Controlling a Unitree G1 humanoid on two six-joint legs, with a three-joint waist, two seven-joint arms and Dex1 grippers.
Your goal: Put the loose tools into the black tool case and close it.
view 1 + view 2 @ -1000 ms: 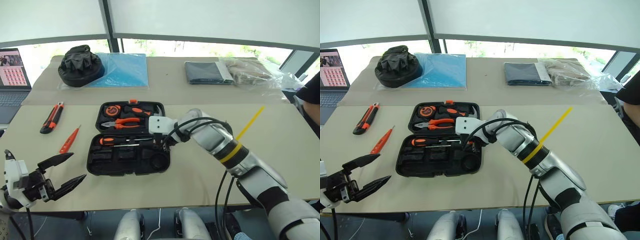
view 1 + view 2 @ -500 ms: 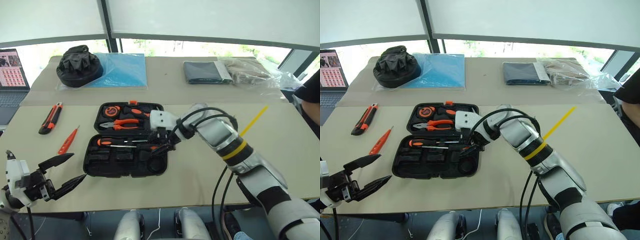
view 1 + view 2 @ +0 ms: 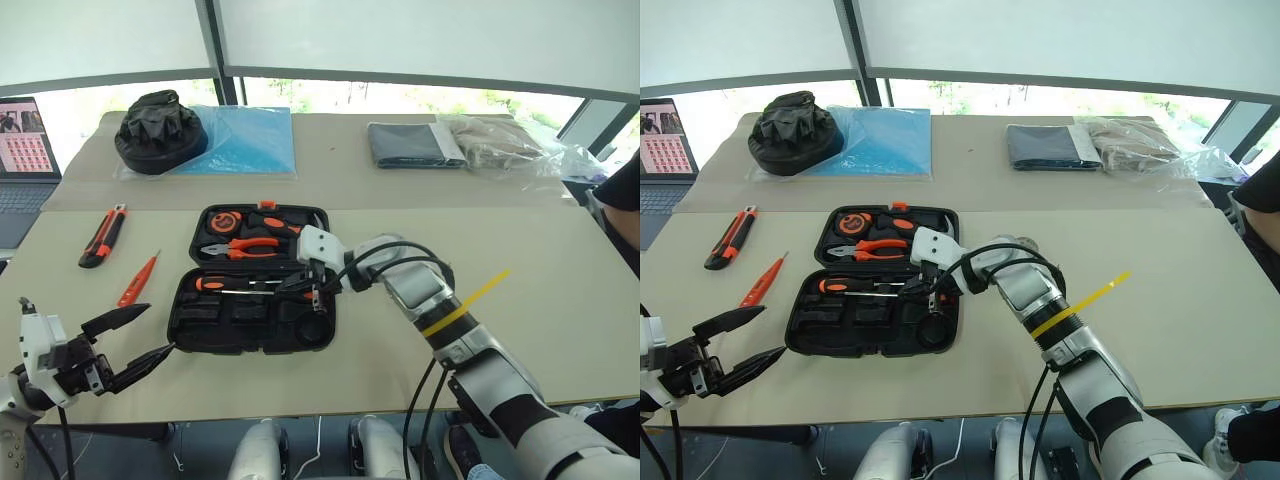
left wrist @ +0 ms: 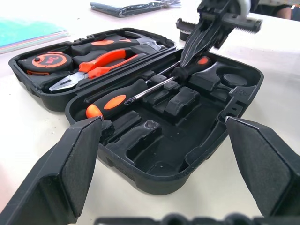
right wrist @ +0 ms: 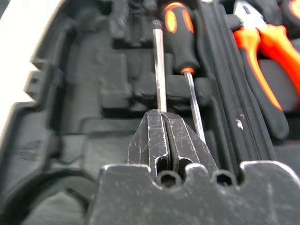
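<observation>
The flat black plastic tool case (image 3: 255, 280) lies open on the beige surface (image 3: 560, 290). Its near half holds two orange-black screwdrivers (image 4: 119, 96); its far half holds orange-handled pliers (image 3: 243, 246). Above the near half, the right end effector (image 3: 312, 290) is pressed together; the left end effector (image 3: 135, 340) is spread, left of the case.

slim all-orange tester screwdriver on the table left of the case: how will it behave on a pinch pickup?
The slim all-orange tester screwdriver looks like rigid plastic, so it probably won't flex. It seems light for its length. It lies flat on the beige table, thin and apparently round, so it may roll or skid if the fingers close off-centre.
</observation>
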